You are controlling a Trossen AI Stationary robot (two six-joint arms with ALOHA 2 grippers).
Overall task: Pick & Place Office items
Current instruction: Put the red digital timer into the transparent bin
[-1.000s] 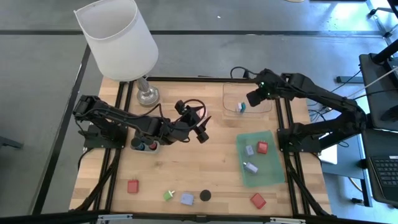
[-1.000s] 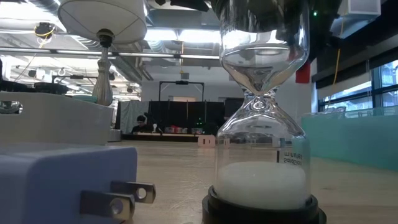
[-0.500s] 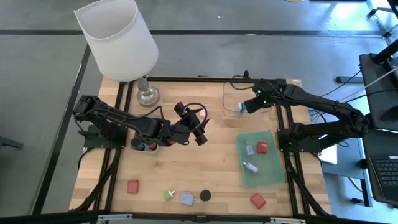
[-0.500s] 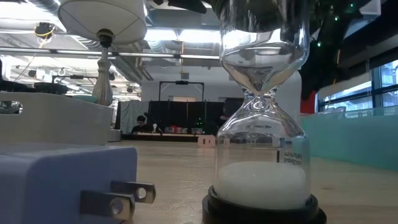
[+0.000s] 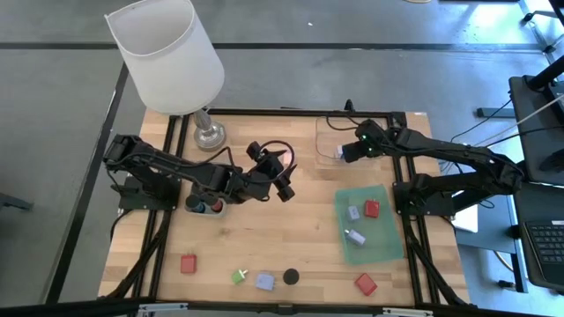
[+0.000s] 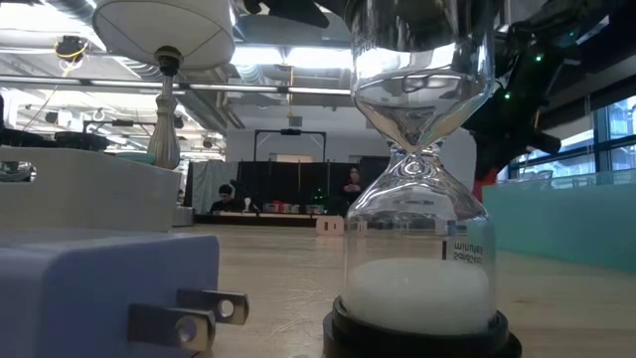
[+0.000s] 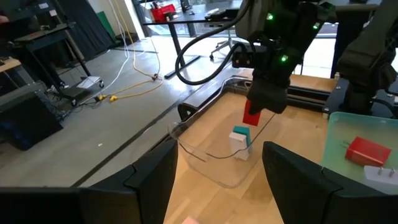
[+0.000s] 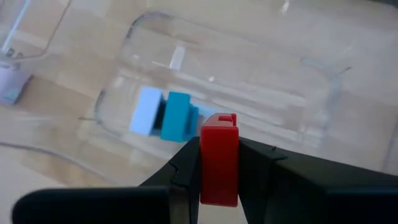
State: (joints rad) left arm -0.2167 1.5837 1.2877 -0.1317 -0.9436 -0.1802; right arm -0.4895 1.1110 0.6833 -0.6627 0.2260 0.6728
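Observation:
My right gripper (image 5: 345, 151) hangs over the clear tray (image 5: 328, 130) at the table's far side, shut on a red block (image 8: 219, 163). A teal-and-white piece (image 8: 168, 115) lies on the tray floor below it. My left gripper (image 5: 284, 181) waits open near the table's middle, facing that tray and touching nothing. The green tray (image 5: 384, 249) holds a lilac block (image 5: 353, 212), a red block (image 5: 372, 209) and a grey piece (image 5: 355, 236). Near the front edge lie a red block (image 5: 189, 263), a green bit (image 5: 239, 276), a lilac plug block (image 5: 264, 282), a black-capped hourglass (image 5: 290, 276) and another red block (image 5: 366, 283). My right gripper pinches the red block between its two fingers, one on each flank (image 8: 204, 168). The fingers come from above, slanting down. In the left wrist view the block (image 7: 250, 116) hangs below the fingers, lifted clear above the clear tray and the teal-and-white piece (image 7: 240, 139).
A white-shaded lamp (image 5: 167, 55) stands on its metal foot (image 5: 210, 134) at the far left corner. A small holder with round caps (image 5: 204, 207) sits under my left arm. Cables (image 5: 339, 106) run along the far edge. Bare wood lies between the two trays and the front row.
My right gripper has moved straight down over the clear tray, keeping the red block in its hold; it now covers the teal-and-white piece in the high view.

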